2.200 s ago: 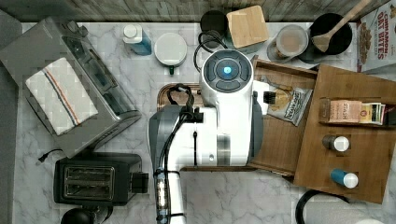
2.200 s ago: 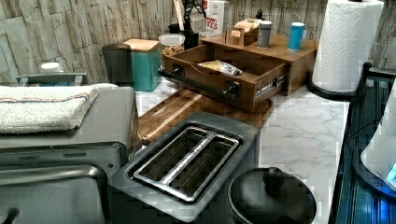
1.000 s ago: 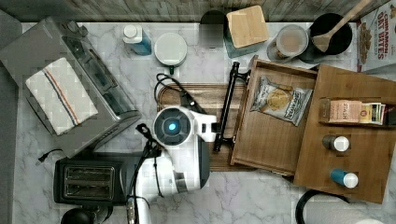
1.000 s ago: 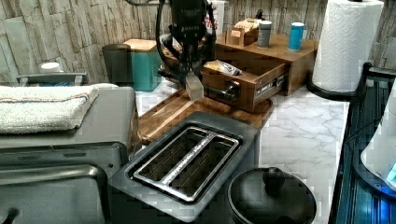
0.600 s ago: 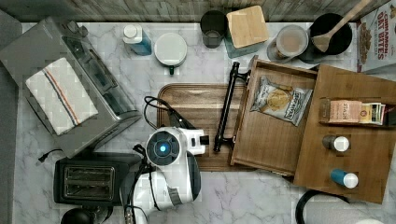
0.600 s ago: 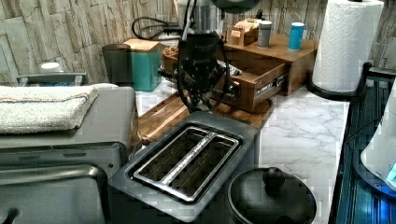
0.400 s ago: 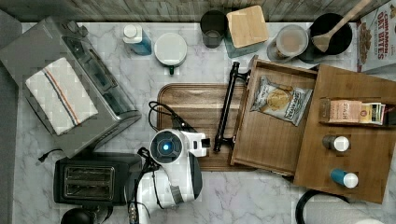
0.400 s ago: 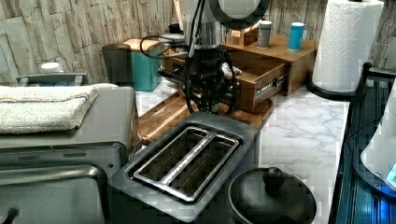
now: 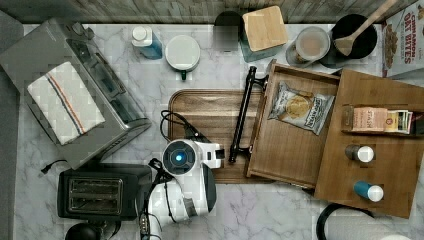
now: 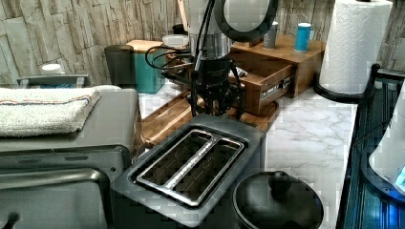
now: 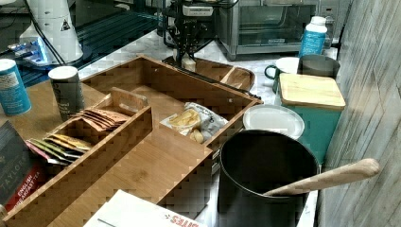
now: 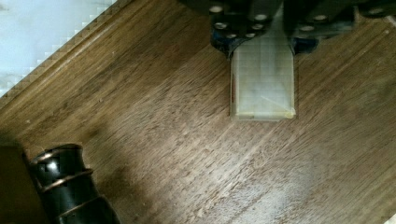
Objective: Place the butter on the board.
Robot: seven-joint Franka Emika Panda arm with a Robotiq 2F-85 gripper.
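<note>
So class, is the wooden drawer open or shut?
Open: the drawer is pulled out over the board, with a snack bag lying inside.

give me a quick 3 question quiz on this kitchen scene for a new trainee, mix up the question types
1. True or false: the gripper is shut on the butter.
2. In the wrist view, what lies under the butter? A) marble counter B) the board C) the drawer floor
3. Fill in: in the top view, the snack bag lies inside the open wooden ____.

Key:
1. True. The pale block sits between the fingers.
2. B. Dark wood grain surrounds it; whether the butter touches it cannot be told.
3. Drawer.
</note>
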